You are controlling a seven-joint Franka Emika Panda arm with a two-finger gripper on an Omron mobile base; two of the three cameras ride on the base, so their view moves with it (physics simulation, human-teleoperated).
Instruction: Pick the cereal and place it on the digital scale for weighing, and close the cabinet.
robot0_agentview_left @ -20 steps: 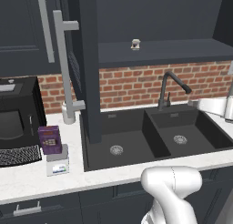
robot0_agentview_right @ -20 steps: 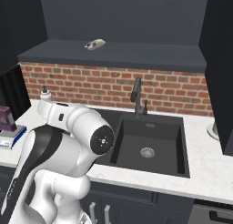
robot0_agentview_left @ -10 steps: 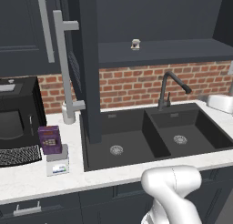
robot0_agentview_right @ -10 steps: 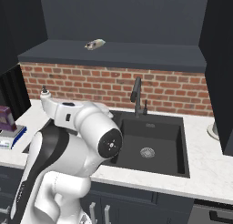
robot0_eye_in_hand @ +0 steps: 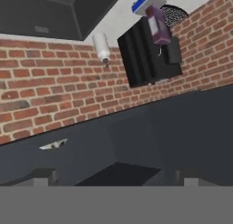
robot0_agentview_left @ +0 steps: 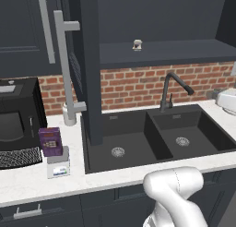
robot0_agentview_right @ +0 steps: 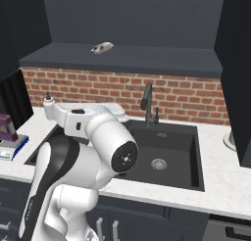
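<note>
Purple cereal [robot0_agentview_left: 50, 141] stands upright on the digital scale [robot0_agentview_left: 58, 165], which sits on the white worktop [robot0_agentview_left: 27, 180] just in front of the black microwave [robot0_agentview_left: 18, 115] in the left base view. To their right, the navy cabinet [robot0_agentview_left: 87, 64] door swings out edge-on over the black double sink [robot0_agentview_left: 156, 136], its long silver handle [robot0_agentview_left: 64, 69] facing left. A small packet [robot0_agentview_left: 137, 44] rests on the cabinet's shelf above the brick wall, and a dark tap [robot0_agentview_left: 173, 90] rises behind the sink. The white arm's base bulges at the lower edge.

From the right base view, the cereal [robot0_agentview_right: 7, 127] appears at the far left edge, atop the scale [robot0_agentview_right: 12, 148], well apart from the sink [robot0_agentview_right: 162, 159]. The arm folds across the foreground, its white forearm reaching left over the worktop [robot0_agentview_right: 215, 186]. The packet [robot0_agentview_right: 102, 48] lies on the open cabinet's shelf [robot0_agentview_right: 122, 56].

Rolled nearly upside down, the hand view shows the cereal [robot0_eye_in_hand: 157, 27] on the scale [robot0_eye_in_hand: 148, 3] near the top, beside the microwave [robot0_eye_in_hand: 148, 59], with brick below it. The hand [robot0_eye_in_hand: 116, 178] has its dark tips set wide at either corner, spread and gripping nothing.
</note>
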